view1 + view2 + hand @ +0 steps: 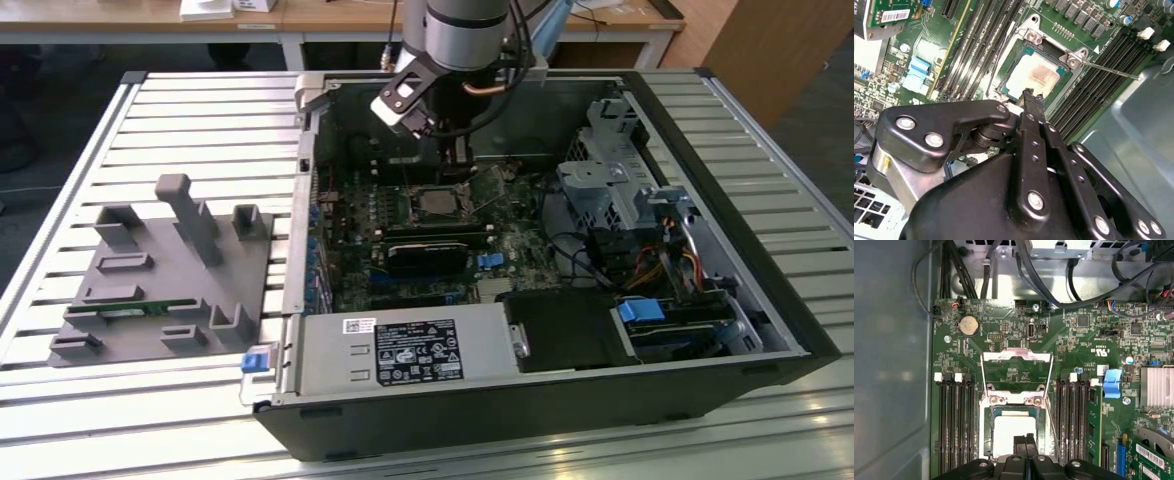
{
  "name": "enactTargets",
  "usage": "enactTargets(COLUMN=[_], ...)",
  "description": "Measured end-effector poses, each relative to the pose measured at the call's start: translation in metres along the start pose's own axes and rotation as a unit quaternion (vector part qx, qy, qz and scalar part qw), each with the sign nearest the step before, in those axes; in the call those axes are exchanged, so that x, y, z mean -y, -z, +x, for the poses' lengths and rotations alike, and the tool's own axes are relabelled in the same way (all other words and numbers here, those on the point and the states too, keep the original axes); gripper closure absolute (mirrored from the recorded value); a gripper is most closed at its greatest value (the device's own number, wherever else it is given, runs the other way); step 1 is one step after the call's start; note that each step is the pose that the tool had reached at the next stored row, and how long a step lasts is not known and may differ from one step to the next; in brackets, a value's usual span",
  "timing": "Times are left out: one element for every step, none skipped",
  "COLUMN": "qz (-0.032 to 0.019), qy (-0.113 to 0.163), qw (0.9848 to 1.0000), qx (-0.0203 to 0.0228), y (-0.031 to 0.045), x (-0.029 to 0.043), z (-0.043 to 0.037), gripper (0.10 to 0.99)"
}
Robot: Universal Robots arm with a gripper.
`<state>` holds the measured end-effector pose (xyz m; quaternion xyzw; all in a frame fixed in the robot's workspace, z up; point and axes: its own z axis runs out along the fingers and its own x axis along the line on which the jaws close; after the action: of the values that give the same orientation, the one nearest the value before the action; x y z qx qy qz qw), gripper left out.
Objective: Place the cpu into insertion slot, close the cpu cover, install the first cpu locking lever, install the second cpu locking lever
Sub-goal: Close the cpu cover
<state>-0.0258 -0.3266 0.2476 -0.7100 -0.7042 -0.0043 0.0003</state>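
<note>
While the open computer case [534, 415] lies on its side on the slatted table [174, 120], the arm [461, 30] reaches down into its far half, over the green circuit board [1004, 335]. A grey holder block [160, 270] sits well apart at the exterior view's left.

In the first wrist view the gripper [1025, 441] hangs low over the socket with its two black fingers pressed together and nothing between them. Their tips are just above the chip's side nearest the cover hinge; whether they touch it I cannot tell.

The cpu cover [1015, 356] is swung open. Its silver frame is tipped back toward the drive cage [607, 185] at the exterior view's right, and green board shows through its window. The insertion slot [989, 437] has banks of long memory slots on its far and near sides. The cpu [1006, 430] sits inside its rim, flat, silver top up.

In the second wrist view a thin locking lever [1111, 71] juts from a socket corner across the memory slots, apparently unlatched.

By my reading the placing step is done and closing the cover is the step in hand. That would call for catching the raised frame at its free edge and folding it over the chip, with the fingertips kept off the chip's top and the lever rods clear of the frame's path.
</note>
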Motion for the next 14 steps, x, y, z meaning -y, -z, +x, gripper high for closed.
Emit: enactTargets(qz=[0.0000,0.0000,0.0000,0.0000,0.0000,0.0000,0.0000,0.0000,0.0001,0.0001,0.0000,0.0000,0.0000,0.0000], qy=[0.000,0.000,0.000,0.000,0.000,0.000,0.000,0.000,0.000,0.000,0.000,0.000,0.000,0.000], qw=[1.0000,1.0000,1.0000,1.0000,1.0000,1.0000,1.0000,1.0000,1.0000,1.0000,1.0000,1.0000,1.0000,1.0000], qx=[0.0000,0.0001,0.0001,0.0000,0.0000,0.0001,0.0001,0.0000,0.0002,0.0001,0.0000,0.0000,0.0001,0.0000], y=[0.0000,0.0001,0.0001,0.0000,0.0000,0.0000,0.0000,0.0001,0.0006,0.0014,0.0024,0.0037,0.0048,0.0055], x=[-0.0008,-0.0017,-0.0026,-0.0036,-0.0046,-0.0057,-0.0066,-0.0069,-0.0069,-0.0069,-0.0070,-0.0070,-0.0071,-0.0073], z=[0.0000,0.0000,0.0000,0.0000,0.0000,0.0000,0.0000,0.0001,0.0001,0.0001,0.0001,0.0001,0.0001,0.0001], gripper=[0.980,0.980,0.980,0.980,0.980,0.980,0.980,0.980,0.980,0.980,0.980,0.980,0.980,0.980])
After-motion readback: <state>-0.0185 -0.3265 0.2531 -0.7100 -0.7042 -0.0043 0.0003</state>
